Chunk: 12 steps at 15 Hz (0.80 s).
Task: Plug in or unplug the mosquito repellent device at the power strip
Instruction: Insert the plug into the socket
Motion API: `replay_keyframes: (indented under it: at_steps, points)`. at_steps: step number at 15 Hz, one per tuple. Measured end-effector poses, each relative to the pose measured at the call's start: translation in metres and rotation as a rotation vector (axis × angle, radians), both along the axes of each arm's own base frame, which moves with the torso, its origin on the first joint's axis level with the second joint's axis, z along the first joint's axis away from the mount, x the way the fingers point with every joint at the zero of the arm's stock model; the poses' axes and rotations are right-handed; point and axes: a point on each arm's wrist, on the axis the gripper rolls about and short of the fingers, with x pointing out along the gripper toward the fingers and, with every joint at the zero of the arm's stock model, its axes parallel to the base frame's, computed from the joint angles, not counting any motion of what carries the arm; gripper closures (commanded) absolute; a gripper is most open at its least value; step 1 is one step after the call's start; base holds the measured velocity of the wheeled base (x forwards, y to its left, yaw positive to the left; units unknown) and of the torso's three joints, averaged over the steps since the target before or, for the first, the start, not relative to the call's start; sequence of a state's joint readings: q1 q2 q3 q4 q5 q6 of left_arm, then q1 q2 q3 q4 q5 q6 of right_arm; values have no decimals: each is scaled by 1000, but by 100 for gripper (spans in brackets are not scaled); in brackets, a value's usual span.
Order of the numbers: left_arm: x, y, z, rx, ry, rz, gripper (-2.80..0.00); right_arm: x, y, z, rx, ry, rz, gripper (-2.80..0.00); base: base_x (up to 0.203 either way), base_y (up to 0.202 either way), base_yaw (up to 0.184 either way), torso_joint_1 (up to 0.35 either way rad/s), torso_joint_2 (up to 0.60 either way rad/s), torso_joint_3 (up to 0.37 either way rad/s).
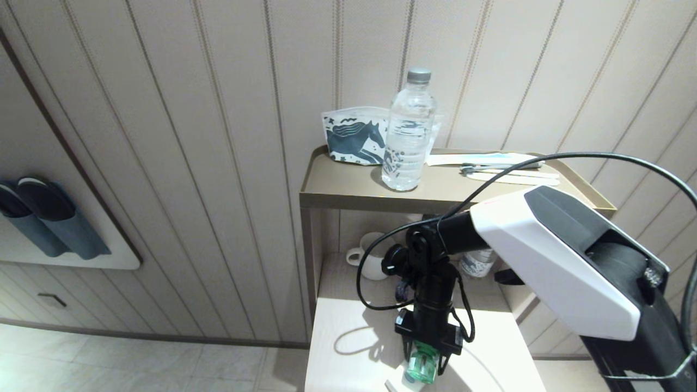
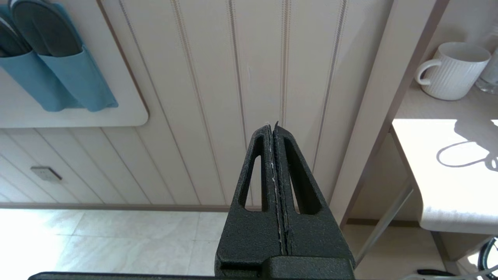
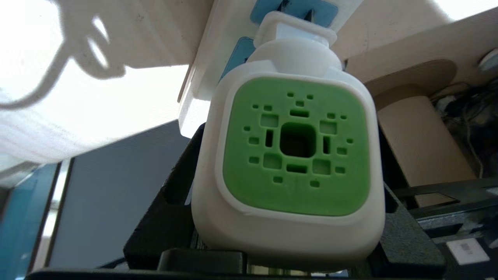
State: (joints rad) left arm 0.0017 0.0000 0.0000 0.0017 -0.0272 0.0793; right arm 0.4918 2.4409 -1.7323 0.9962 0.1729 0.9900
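Right gripper [image 1: 423, 348] clamped on the mosquito repellent device [image 3: 290, 163] — plug end at the power strip [image 3: 237, 58] socket; seating cannot be confirmed. Left gripper [image 2: 274, 128] parked, fingers together.

The right arm [image 1: 550, 261] is extended from the right side of the head view, its white forearm housing angled up toward the centre. A black wrist [image 1: 430, 256] is bent so that the right gripper [image 1: 423, 363] is pointed downward. Its jaws are set partly apart and are closed against both sides of the device [image 3: 290, 155], which is held between them. A black cable is looped from the wrist back over the forearm. The left gripper [image 2: 274, 128] is seen only in its own wrist view, held level and clear of everything, with its jaws pressed fully together and nothing between them.
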Motion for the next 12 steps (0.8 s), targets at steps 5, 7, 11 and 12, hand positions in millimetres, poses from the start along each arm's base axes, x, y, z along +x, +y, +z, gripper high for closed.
replay_keyframes:
  at_steps: [5, 7, 11, 12]
  points:
    - [0, 0, 0, 0, 0, 1, 0, 4, -9, 10, 94, 5, -40, 0, 0, 0, 0, 0, 0, 0]
    - [0, 0, 0, 0, 0, 1, 0, 5, -13, 12, 122, -11, -53, 0, 0, 0, 0, 0, 0, 0]
    - [0, 0, 0, 0, 0, 0, 0, 0, -15, 10, 117, -50, -45, 0, 0, 0, 0, 0, 0, 0]
    - [0, 0, 0, 0, 0, 0, 0, -1, -14, 10, 92, -62, -37, 0, 0, 0, 0, 0, 0, 0]
